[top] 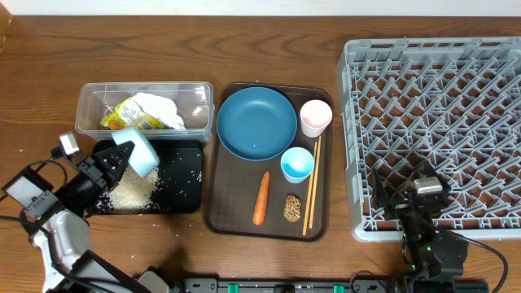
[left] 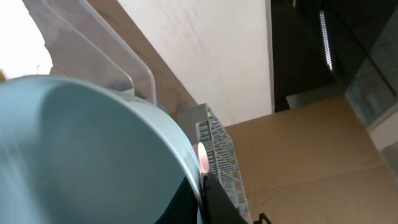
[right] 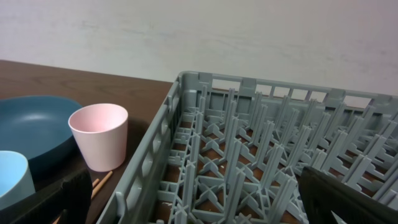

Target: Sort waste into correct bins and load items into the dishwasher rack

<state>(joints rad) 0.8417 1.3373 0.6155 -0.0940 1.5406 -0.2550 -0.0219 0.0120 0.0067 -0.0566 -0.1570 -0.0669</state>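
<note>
At lower left of the overhead view, the left tool (top: 116, 160) is clenched on the light-blue bowl (top: 140, 153), holding it tipped over the black tray (top: 186, 198), where loose rice (top: 130, 194) lies. The dishwasher rack (top: 440, 89) fills the right of the frame, well apart, with the brown serving tray (top: 236, 203) between. The left arm slants up-right from the lower-left corner. The right tool (top: 425, 195), spread and empty, sits at the rack's lower edge.

Bowl (top: 137, 151) tilted over black tray (top: 184, 200), rice (top: 130, 194) beneath
</note>
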